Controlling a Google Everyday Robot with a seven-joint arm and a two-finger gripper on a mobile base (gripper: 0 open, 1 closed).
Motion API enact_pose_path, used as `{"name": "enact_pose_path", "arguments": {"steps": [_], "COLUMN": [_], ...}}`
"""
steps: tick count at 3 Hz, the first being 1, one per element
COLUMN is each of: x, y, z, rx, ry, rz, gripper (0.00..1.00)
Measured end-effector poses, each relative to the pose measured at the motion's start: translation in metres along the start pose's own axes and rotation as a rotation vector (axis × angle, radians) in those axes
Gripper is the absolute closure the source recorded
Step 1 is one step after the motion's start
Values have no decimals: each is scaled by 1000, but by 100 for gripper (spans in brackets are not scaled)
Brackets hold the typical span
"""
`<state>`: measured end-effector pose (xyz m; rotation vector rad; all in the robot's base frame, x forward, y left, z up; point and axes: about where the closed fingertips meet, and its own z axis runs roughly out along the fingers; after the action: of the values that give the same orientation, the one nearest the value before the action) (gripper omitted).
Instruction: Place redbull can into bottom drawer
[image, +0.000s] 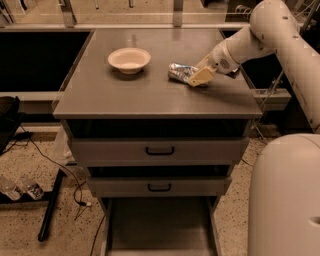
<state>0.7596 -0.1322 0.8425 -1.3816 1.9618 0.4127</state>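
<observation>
The redbull can (179, 71), slim and shiny silver, lies on its side on the grey cabinet top (150, 95), right of centre. My gripper (198, 77) reaches in from the right and sits at the can's right end, low over the top and touching or nearly touching it. The bottom drawer (160, 227) is pulled out at the foot of the cabinet, its flat grey floor bare.
A white bowl (129, 59) stands on the cabinet top, left of the can. The two upper drawers with black handles (160, 150) (159, 187) are shut. My white arm (280, 35) and base (285, 195) fill the right side. Cables and a black bar (50, 210) lie on the floor at left.
</observation>
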Motion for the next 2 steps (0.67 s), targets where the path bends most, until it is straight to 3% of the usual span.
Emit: {"name": "enact_pose_path", "arguments": {"steps": [1,2], "x": [7,15], "y": [10,38], "z": [-21,-74], "rx": [29,103], "ry": [-27,-105], "rz": [12,25], "gripper": [100,100]}}
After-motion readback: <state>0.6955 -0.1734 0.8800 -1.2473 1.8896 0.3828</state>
